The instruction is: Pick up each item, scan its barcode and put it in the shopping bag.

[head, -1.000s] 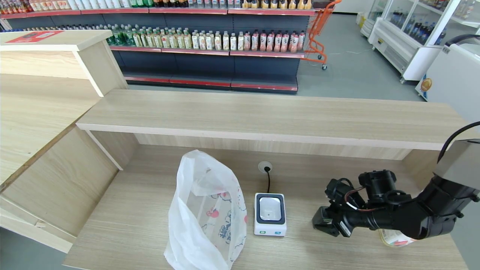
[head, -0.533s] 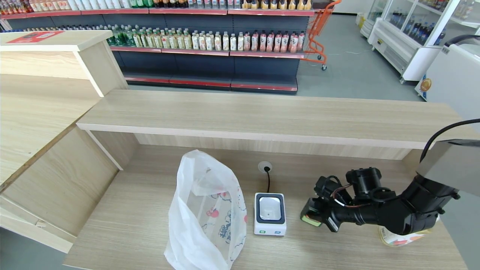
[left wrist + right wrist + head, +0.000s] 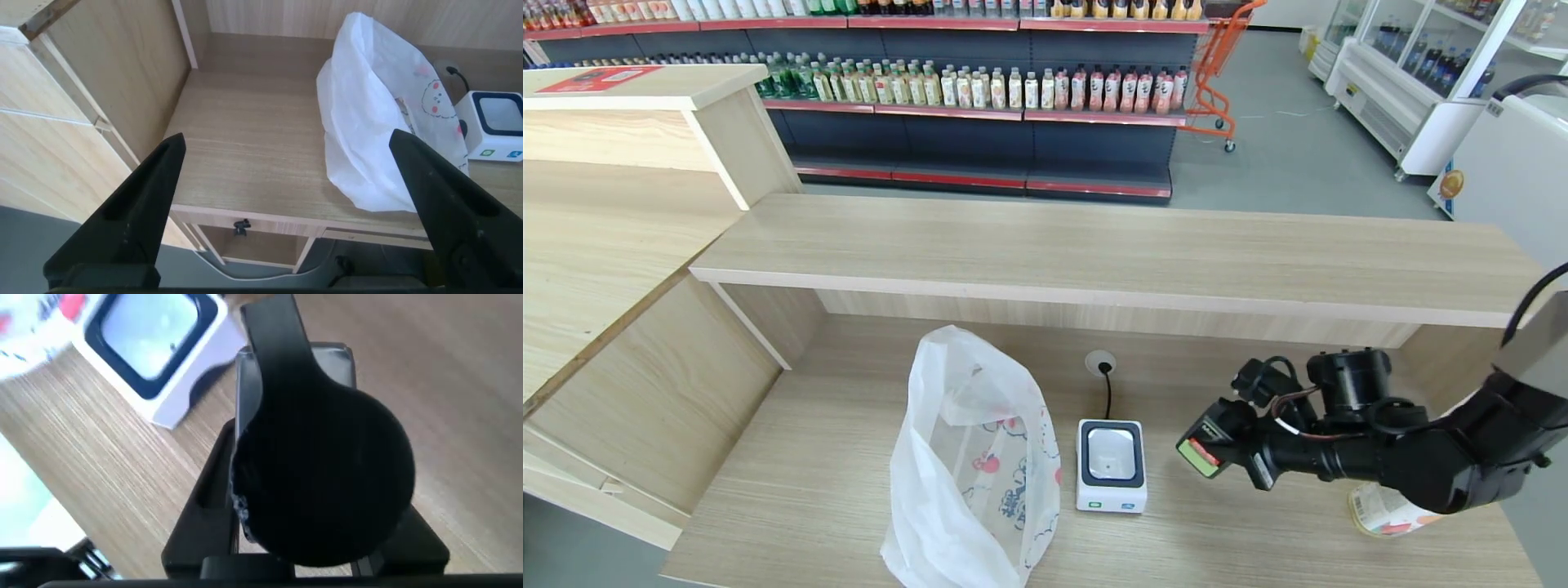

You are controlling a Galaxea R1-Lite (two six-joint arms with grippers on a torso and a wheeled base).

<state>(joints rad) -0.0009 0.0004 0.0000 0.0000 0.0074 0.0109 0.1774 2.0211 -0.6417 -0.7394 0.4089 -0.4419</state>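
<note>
Wood-grain checkout counter [image 3: 792, 498] in a shop, with drink shelves behind; on it a white shopping bag [image 3: 972, 457] stands slumped, just beside the barcode scanner [image 3: 1111, 464]; the right gripper [image 3: 1202, 447] hangs off to the scanner's right and above the counter, its claw clamped on a small dark item [image 3: 1197, 454] with a green and red face; the left gripper [image 3: 286, 139] sits near the counter's front edge, claw wide apart and empty

Likely step: bringing the item over the scanner window; risks as I judge them: the item is not yet over the glass, and if the barcode sits on a side turned away, no read follows; the hold looks close to the item's end, so a quick wrist turn could let it slip; the right arm passes close over a labelled container [image 3: 1380, 510] near the counter's edge and could tip it; the bag's mouth sags, so a drop may catch the rim
</note>
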